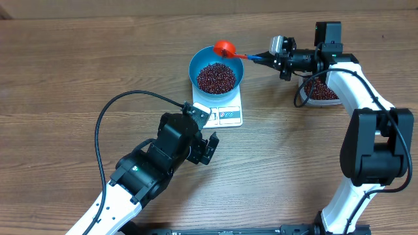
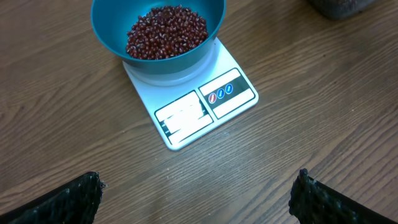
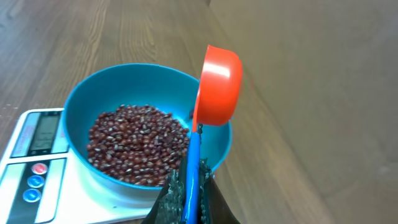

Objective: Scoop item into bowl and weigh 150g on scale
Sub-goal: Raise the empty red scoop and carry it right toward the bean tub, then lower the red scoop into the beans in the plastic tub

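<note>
- Beans (image 1: 216, 77) heaped in bowl (image 1: 194, 65), which sits on scale (image 1: 230, 116)
- Right gripper (image 3: 189, 202) pinches scoop (image 3: 217, 84) handle, cup tilted over bowl rim
- Left gripper (image 1: 206, 130) fingers spread wide, near scale's display edge

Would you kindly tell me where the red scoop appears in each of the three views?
Overhead: red scoop at the blue bowl's upper rim, top centre.
Left wrist: not in it.
Right wrist: centre, tipped on edge over the bowl's right rim.
Shared landmark: the blue bowl of beans on the white scale.
</note>
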